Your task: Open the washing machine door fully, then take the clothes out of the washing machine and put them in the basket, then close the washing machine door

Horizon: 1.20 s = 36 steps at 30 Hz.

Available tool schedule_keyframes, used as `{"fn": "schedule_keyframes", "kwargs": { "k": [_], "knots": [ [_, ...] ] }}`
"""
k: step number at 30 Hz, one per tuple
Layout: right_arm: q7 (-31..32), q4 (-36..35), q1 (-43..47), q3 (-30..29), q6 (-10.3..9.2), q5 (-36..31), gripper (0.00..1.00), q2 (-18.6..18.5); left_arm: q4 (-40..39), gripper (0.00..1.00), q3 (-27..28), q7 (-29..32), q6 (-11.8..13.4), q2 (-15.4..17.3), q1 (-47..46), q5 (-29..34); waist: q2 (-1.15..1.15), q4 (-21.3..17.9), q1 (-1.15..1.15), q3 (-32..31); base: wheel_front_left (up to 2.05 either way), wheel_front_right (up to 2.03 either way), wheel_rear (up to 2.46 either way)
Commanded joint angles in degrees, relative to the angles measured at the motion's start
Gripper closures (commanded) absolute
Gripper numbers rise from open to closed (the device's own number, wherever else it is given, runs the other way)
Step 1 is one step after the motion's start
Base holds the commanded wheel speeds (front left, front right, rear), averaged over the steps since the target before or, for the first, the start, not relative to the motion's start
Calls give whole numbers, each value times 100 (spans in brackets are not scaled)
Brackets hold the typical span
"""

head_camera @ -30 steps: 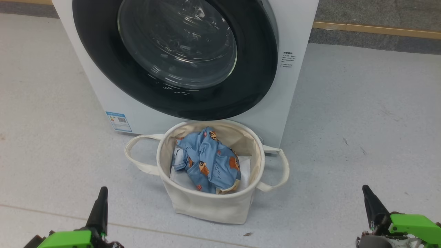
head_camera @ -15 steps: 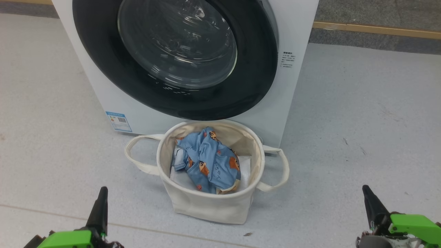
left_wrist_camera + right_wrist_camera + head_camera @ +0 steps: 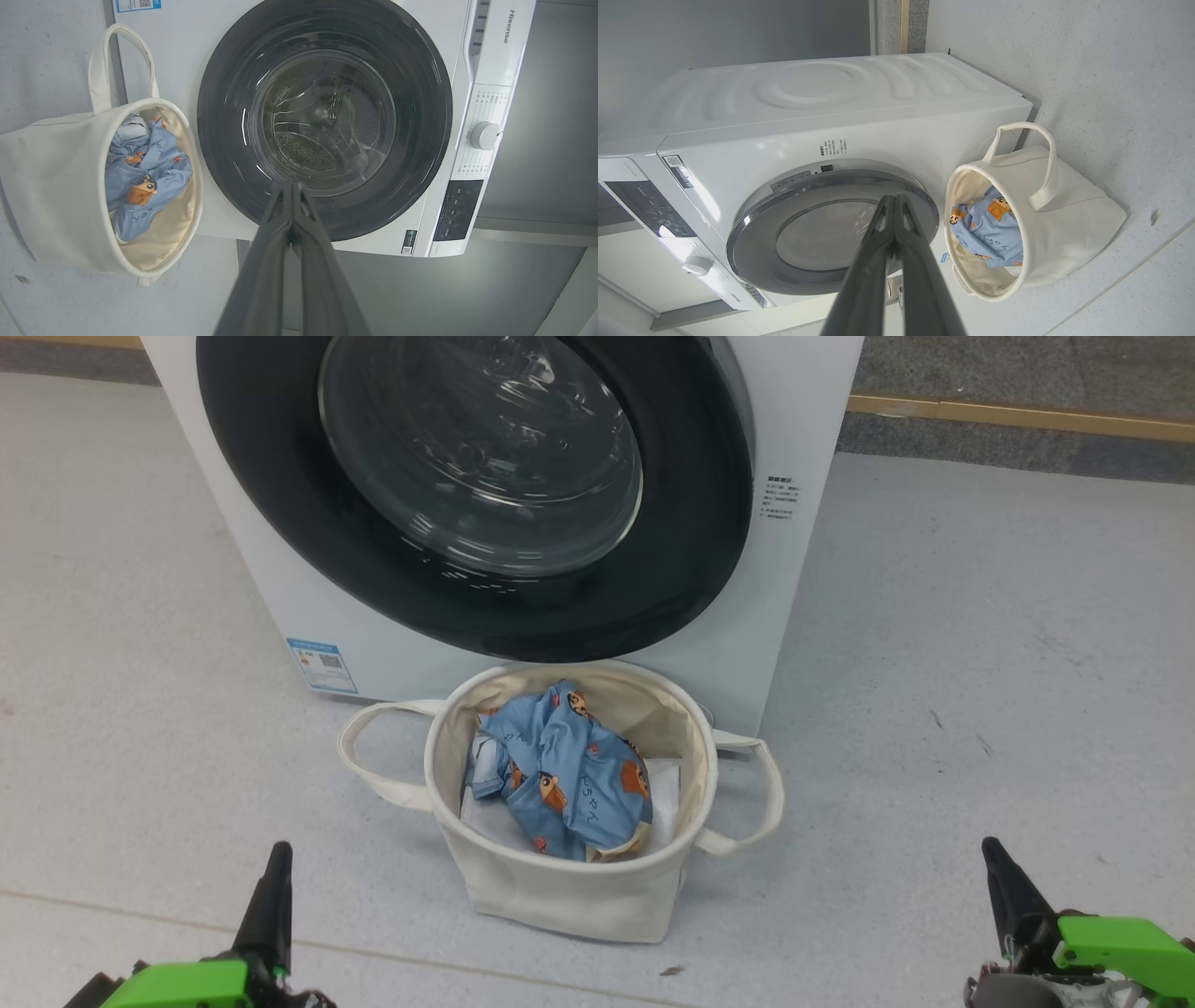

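Black-rimmed round glass door (image 3: 481,457) shut behind cream canvas basket (image 3: 560,901), blue cartoon-print garment (image 3: 569,784) inside it, left tool (image 3: 278,851) and right tool (image 3: 990,847) both pressed together

We seem to stand in a laundry corner: a washer (image 3: 794,588) on bare speckled floor (image 3: 980,663), a basket (image 3: 560,901) just before the washer.

obstacle: basket (image 3: 560,896) just before shut washing machine door (image 3: 261,504) | free: floor (image 3: 934,663) either side, basket mouth open
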Motion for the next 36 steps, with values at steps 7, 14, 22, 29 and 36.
{"fn": "schedule_keyframes", "kwargs": {
  "k": [7,14,22,29,36],
  "knots": [
    [47,-210,-288,106,17,-16,100,-31,-217,100,193,45,-40,33,-149,-18,0,0,0,0,0,0,0],
    [47,-210,-288,106,17,-16,100,-31,-218,100,193,45,-40,33,-149,-18,0,0,0,0,0,0,0],
    [47,-210,-288,105,17,-16,100,-31,-218,100,193,45,-40,33,-149,-18,0,0,0,0,0,0,0],
    [47,-210,-288,105,17,-16,100,-31,-218,100,193,45,-40,33,-149,-18,0,0,0,0,0,0,0],
    [47,-210,-288,105,17,-17,100,-31,-218,100,193,45,-40,33,-149,-18,0,0,0,0,0,0,0]
  ]
}}
